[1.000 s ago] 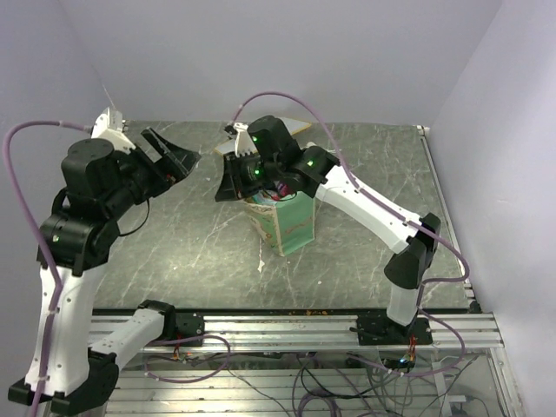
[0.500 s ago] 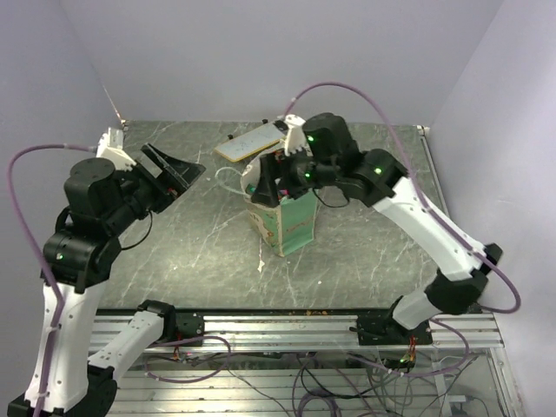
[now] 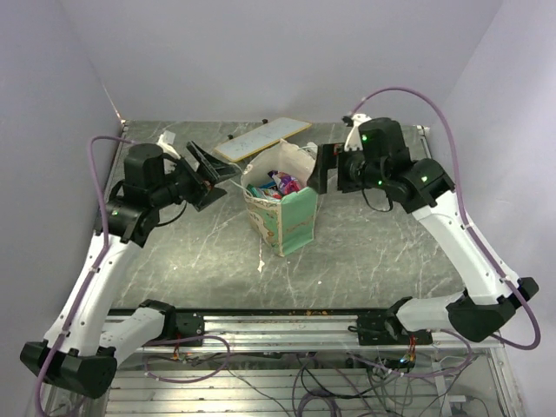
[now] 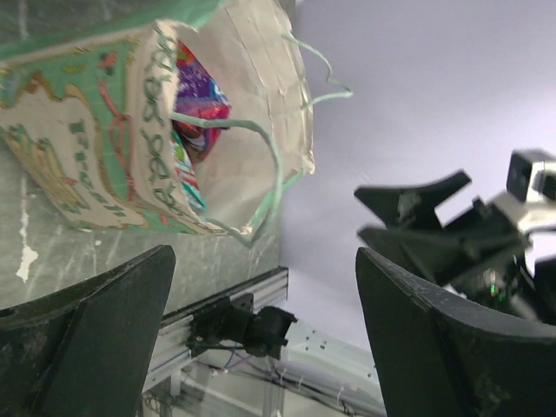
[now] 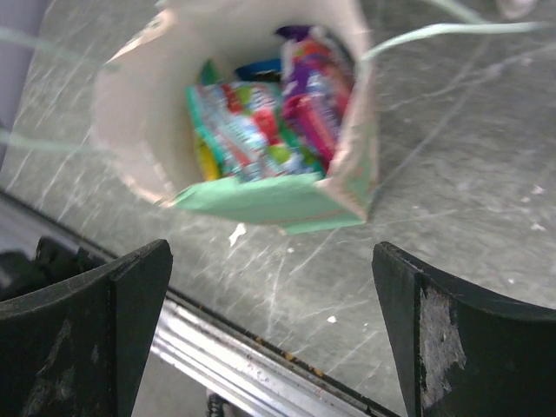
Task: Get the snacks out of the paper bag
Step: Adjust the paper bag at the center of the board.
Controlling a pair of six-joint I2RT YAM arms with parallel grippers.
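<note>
Flanking the flimsy paper bag (image 3: 291, 228), left gripper (image 3: 221, 178) and right gripper (image 3: 326, 169) hang wide-jawed and empty; its light, slippery foil snacks (image 5: 261, 130) look best pinched by a crimped edge.

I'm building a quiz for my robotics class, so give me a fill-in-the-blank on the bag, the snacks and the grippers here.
The snacks lie ___ the paper bag. The left gripper and the right gripper are both ___, holding nothing. The paper bag stands ___ the two grippers.
Missing words: inside; open; between.
</note>
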